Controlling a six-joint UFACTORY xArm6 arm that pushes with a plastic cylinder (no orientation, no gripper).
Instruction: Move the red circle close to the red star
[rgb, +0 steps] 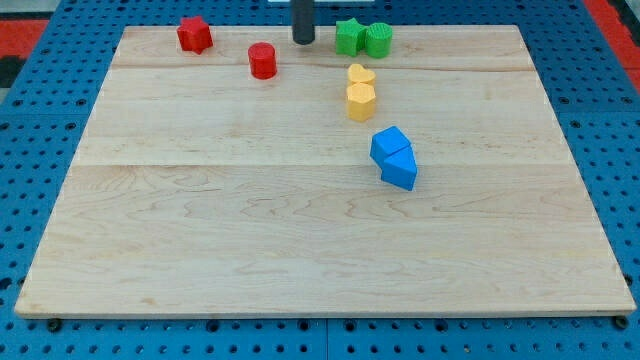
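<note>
The red circle (262, 60) stands near the view's top, left of centre on the wooden board (250, 230). The red star (194, 34) lies up and to its left, near the board's top edge, with a gap of about one block's width between them. My tip (303, 40) is at the view's top centre, just up and to the right of the red circle and apart from it. It stands between the red circle and the green blocks.
A green star (349, 36) and a green circle (378, 39) touch at the top, right of my tip. A yellow heart (361, 75) and a yellow hexagon (360, 101) sit below them. Two blue blocks (393, 157) touch at centre right.
</note>
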